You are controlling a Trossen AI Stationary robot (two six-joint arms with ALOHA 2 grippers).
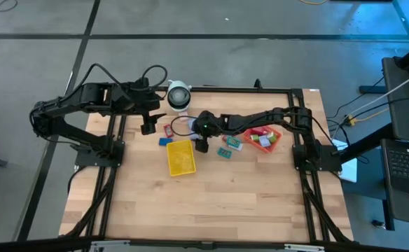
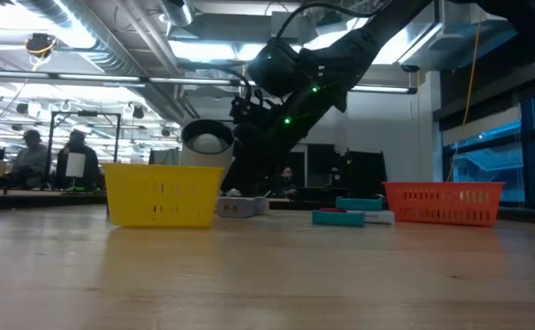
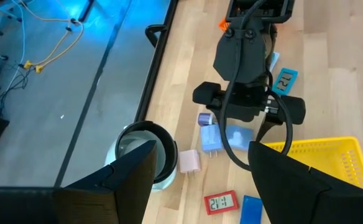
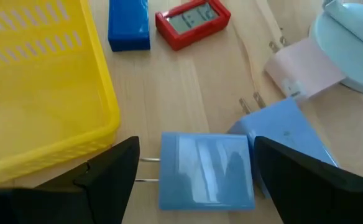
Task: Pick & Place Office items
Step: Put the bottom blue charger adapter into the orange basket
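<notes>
The pale-blue flat plug-in adapter block (image 4: 207, 169) lies on the wooden counter (image 1: 211, 203) just beside the yellow plastic tray (image 4: 38, 81), framed between the right gripper's (image 4: 194, 171) 2 wide-spread fingers, apparently for pickup, while the left gripper (image 3: 200, 168) hovers partly open to the left of the white round object (image 3: 143, 149).

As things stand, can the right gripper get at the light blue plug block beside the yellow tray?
Probably yes. The right gripper hangs open right over the light blue plug block, fingers either side, nothing between. The yellow tray sits close beside but apart.
</notes>
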